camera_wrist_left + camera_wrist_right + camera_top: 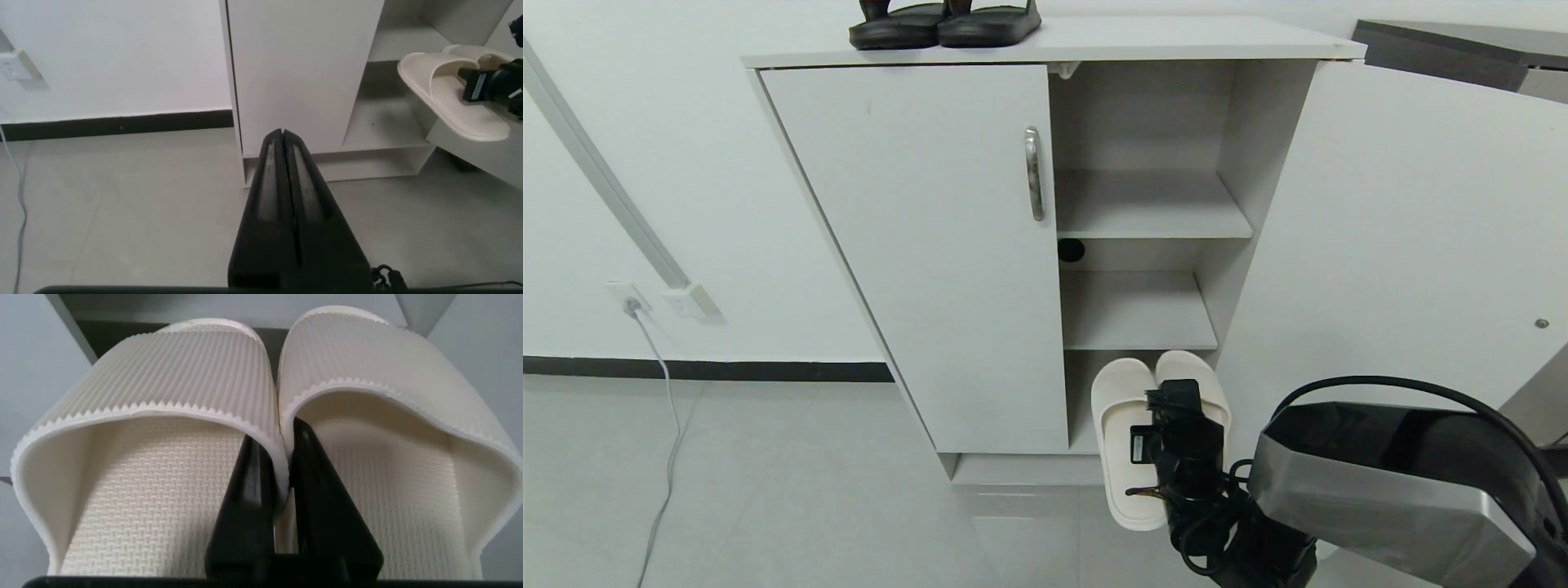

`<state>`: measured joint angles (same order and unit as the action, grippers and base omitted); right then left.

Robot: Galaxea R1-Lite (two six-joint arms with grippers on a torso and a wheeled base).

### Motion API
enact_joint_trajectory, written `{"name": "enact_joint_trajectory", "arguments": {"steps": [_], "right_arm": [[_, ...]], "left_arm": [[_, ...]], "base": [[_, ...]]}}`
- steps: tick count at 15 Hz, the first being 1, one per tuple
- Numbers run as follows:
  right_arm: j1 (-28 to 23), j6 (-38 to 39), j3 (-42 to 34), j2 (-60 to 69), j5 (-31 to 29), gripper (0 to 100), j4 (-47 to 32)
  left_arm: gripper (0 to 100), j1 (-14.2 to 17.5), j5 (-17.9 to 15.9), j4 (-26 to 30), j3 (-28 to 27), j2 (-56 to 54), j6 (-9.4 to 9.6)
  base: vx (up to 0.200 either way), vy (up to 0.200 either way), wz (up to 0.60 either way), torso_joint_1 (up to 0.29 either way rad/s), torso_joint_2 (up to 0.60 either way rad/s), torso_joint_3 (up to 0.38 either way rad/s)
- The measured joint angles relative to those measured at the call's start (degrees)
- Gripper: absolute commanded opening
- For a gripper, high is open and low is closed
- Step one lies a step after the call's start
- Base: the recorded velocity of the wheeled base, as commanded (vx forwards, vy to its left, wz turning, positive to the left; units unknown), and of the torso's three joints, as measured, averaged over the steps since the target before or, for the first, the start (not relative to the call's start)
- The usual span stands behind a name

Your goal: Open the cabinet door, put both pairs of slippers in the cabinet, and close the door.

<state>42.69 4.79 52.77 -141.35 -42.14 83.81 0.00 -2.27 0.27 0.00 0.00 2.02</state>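
A white cabinet [915, 245] stands against the wall, its right door [1405, 237] swung open and its left door shut. A pair of white slippers [1123, 425] hangs just in front of the bottom compartment, toes toward the cabinet, with my right gripper [1172, 404] shut on their inner straps [274, 449]. The same white slippers [453, 90] appear in the left wrist view beside the cabinet's lower opening. A pair of black slippers [943, 24] rests on the cabinet top. My left gripper [282, 143] is shut and empty, low above the floor in front of the closed left door.
Two bare shelves [1147, 204] sit above the bottom compartment. The left door carries a metal handle [1033, 173]. A wall socket with a grey cable [662, 392] is at the left. Grey tiled floor [768, 490] lies open in front of the cabinet.
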Motion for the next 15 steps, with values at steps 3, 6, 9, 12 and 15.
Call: {"name": "enact_joint_trajectory", "arguments": {"steps": [3,6,9,12,15], "right_arm": [[-0.09,-1.62,0.04,-0.24,1.26,0,3.52],[-0.09,-2.41,-0.18,-0.33,1.50,0,4.24],[-0.05,-2.44,-0.29,-0.41,1.50,0,4.21],[-0.17,-2.44,-0.22,-0.46,1.45,0,4.05],[-0.17,-2.41,-0.24,-0.46,1.48,0,4.11]], "left_arm": [[0,0.00,-0.02,0.00,0.00,0.00,-0.02],[0,0.00,-0.02,0.00,0.00,0.00,0.00],[0,0.00,-0.02,0.00,0.00,0.00,-0.02],[0,-0.02,-0.05,0.00,0.00,0.00,-0.02],[0,0.00,-0.02,0.00,0.00,0.00,-0.02]], "base": [[0.000,0.000,0.00,0.000,0.00,0.000],[0.067,0.000,0.00,-0.001,0.00,0.001],[0.200,0.000,0.00,-0.004,0.00,0.001],[0.200,0.000,0.00,0.005,0.01,-0.001],[0.200,0.000,0.00,0.002,0.00,-0.001]]}}
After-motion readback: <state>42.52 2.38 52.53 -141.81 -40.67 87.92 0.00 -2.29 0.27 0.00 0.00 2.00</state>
